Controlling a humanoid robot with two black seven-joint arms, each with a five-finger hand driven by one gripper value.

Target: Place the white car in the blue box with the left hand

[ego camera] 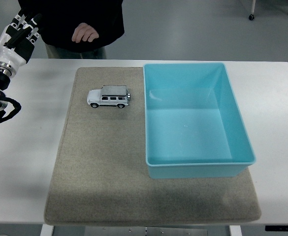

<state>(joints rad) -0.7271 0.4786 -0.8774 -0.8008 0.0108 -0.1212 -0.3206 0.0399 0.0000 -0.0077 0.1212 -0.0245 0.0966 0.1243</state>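
Observation:
A small white toy car [109, 97] stands on its wheels on the beige mat [99, 162], just left of the blue box [198, 160], nose pointing left. The light blue box sits on the mat's right half and holds nothing. My left hand [21, 29] is raised at the far left top, well away from the car, with its fingers relaxed and holding nothing. My right arm does not show.
A person in dark clothing stands at the table's far edge, one hand [85, 33] hanging just beyond the mat's far left corner. The white table [25, 167] surrounds the mat.

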